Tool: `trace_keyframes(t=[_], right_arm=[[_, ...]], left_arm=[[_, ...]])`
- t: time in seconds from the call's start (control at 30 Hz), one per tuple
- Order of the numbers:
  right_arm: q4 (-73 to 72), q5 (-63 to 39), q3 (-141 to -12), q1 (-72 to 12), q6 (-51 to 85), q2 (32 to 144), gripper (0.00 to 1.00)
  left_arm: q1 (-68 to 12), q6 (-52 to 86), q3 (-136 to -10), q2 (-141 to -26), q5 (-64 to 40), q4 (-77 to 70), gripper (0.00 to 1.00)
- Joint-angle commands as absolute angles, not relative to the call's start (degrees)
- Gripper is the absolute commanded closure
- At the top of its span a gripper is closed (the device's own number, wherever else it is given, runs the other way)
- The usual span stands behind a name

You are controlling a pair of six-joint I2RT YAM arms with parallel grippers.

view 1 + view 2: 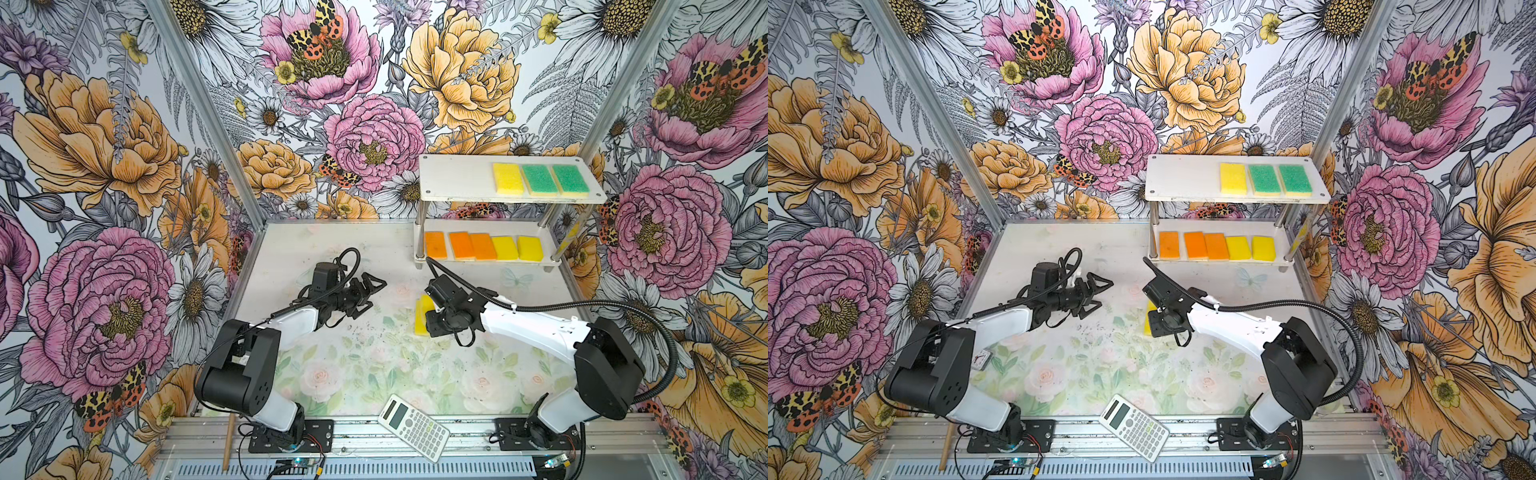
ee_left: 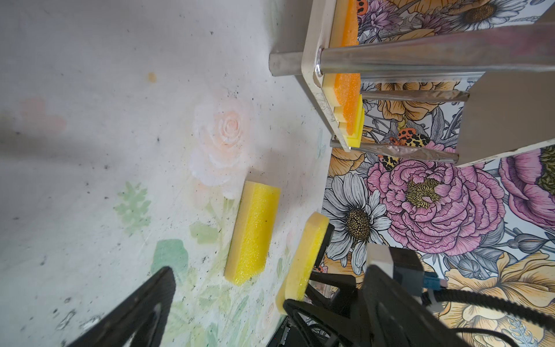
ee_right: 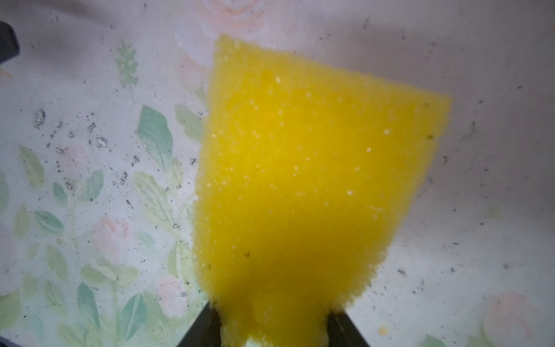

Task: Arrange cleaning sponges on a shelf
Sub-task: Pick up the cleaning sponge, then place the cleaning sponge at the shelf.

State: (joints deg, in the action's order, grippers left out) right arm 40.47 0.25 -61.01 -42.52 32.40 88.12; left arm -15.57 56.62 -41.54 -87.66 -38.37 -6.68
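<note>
My right gripper (image 3: 274, 329) is clamped on a yellow sponge (image 3: 300, 180), tilted over the table (image 1: 353, 353) mid-scene, with a second yellow sponge (image 2: 252, 234) lying flat just beside it. My left gripper (image 1: 375, 296) hangs spread wide and empty further left. The shelf (image 1: 457, 178) at far right carries a yellow pad (image 1: 508, 178) and two green sponges (image 1: 540, 179) on top, and three orange sponges (image 1: 461, 246) and two yellow ones (image 1: 505, 248) below.

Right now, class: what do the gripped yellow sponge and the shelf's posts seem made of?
Gripped yellow sponge: probably soft foam, matte; porous, speckled surface, squeezed narrow in the right claw. Shelf posts: likely polished metal; bright, mirror-like reflections.
</note>
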Motion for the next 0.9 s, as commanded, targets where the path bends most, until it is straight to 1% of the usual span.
trace_keyframes(t=[0.0,0.3,0.5,0.67,0.87], right_arm=[[42.6,-1.4,-64.3,-41.7,30.0,85.2,0.54],[53.8,-1.0,-78.0,-39.7,24.1,83.9,0.55],[60.7,2.4,-88.9,-37.7,20.6,84.5,0.55],[63.7,4.6,-97.6,-36.1,18.1,85.3,0.54],[67.3,8.3,-110.0,-33.6,15.2,88.6,0.54]], left_arm=[[-15.2,55.3,-41.1,-88.5,-37.9,-7.2,0.01],[-15.2,55.2,-41.8,-88.3,-38.1,-7.2,0.01],[-15.1,55.2,-41.7,-88.4,-38.1,-7.2,0.01],[-15.1,55.1,-41.7,-88.0,-38.2,-7.2,0.01],[-15.1,55.2,-41.7,-87.2,-38.4,-7.3,0.01]])
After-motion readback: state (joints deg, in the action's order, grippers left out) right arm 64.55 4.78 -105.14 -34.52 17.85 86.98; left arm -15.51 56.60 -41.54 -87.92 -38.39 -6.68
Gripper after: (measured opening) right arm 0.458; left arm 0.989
